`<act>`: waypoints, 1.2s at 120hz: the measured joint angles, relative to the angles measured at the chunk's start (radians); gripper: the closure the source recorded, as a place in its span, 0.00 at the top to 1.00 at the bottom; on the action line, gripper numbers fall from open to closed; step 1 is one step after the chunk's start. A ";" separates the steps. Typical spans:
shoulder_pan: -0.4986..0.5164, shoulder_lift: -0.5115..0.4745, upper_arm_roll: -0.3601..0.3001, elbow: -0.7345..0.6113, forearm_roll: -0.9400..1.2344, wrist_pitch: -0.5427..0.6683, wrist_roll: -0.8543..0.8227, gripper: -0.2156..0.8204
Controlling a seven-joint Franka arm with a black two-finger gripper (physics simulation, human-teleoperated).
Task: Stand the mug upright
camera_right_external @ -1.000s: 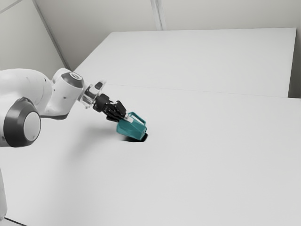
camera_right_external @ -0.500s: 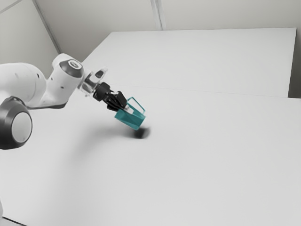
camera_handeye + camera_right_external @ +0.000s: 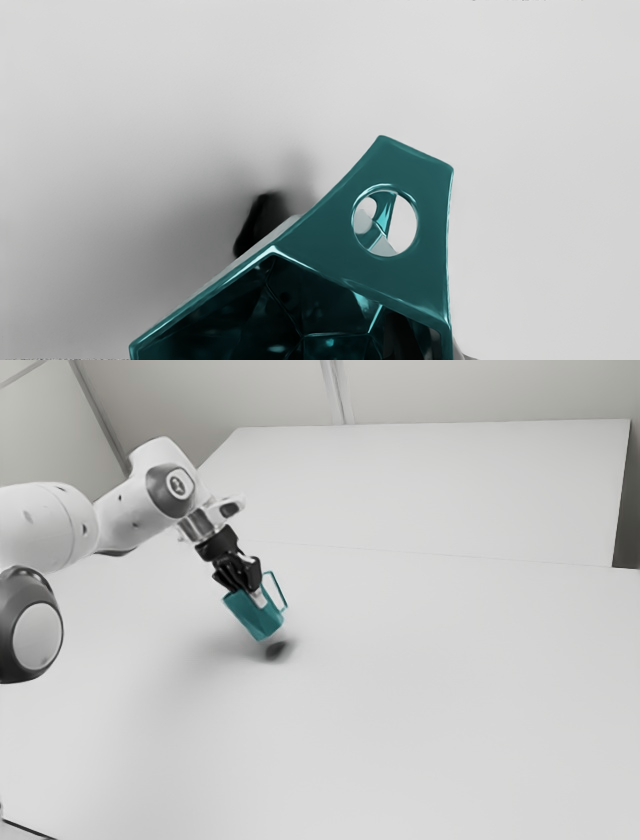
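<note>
while the hand (image 3: 251, 594) grips the mug (image 3: 256, 619) above the table (image 3: 430, 700), base slanting toward the exterior view's right, best turn it slowly until that base is level, then lower gently and release once seated.

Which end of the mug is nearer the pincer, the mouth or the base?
The open mouth: it is up by the pincer, while the base points down toward the table.
</note>
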 joint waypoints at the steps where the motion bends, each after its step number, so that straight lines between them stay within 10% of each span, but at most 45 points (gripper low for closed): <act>1: -0.001 0.001 0.000 0.003 0.005 0.001 -0.004 0.03; 144: -0.114 0.125 0.001 0.102 0.422 0.102 -0.418 0.03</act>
